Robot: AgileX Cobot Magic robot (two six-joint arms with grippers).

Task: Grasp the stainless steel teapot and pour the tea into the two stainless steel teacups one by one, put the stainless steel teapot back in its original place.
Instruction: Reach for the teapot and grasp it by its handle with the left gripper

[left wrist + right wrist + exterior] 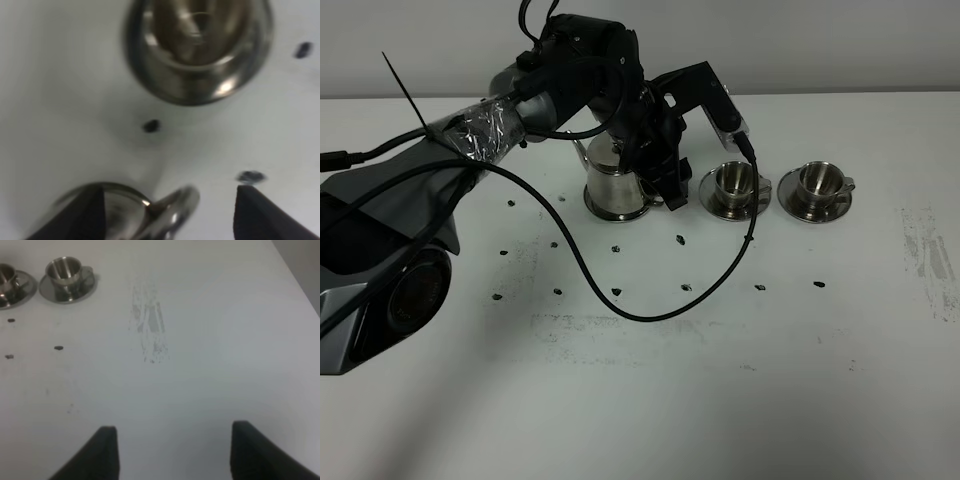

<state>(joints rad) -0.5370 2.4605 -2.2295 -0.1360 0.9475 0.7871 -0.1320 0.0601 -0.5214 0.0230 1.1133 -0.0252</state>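
Teapot [612, 186] polished steel, mirror-glossy, smooth. Teacups [732, 179] [819, 178] and saucers [725, 207] same shiny steel. Table [720, 390] white, matt, smooth, except a greyish scuffed patch [926, 252] and dark specks. Left arm casing [582, 60] silvery grey, slight sheen; wrist and gripper black, matt. Crinkly clear plastic wrap [485, 130] on it, glossy. Cable [620, 308] black, slight sheen.

White table [720, 400] with black marks [617, 291]

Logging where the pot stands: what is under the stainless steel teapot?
The white table; the rim that shows is the teapot's own flared base.
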